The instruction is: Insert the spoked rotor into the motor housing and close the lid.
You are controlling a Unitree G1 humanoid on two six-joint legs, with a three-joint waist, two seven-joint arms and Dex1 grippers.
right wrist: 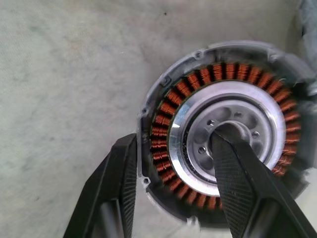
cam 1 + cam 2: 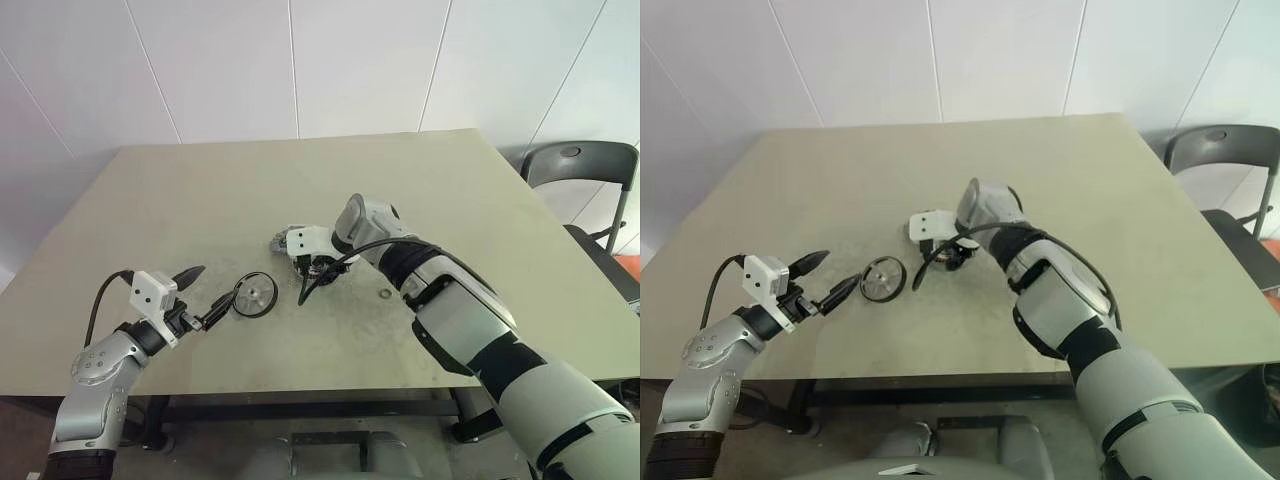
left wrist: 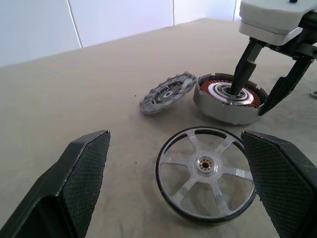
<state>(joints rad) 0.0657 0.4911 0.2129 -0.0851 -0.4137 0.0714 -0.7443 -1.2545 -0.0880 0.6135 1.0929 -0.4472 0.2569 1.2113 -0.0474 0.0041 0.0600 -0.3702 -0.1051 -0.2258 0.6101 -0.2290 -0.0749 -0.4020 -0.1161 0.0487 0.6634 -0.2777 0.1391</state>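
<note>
Right wrist view: right gripper (image 1: 173, 188) straddles motor housing (image 1: 225, 129) wall, one finger in the hub, not yet tight, could tip or drag it; left gripper (image 3: 178, 183) spread wide around spoked rotor (image 3: 208, 178) standing tilted on table (image 2: 200, 200); lid (image 3: 166, 93) leans beside housing.

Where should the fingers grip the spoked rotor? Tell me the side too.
Grip the spoked rotor by its black rim, one finger outside and one through a gap between spokes, coming from the left gripper's side: it stands tilted on the table, its face turned toward that gripper.
</note>
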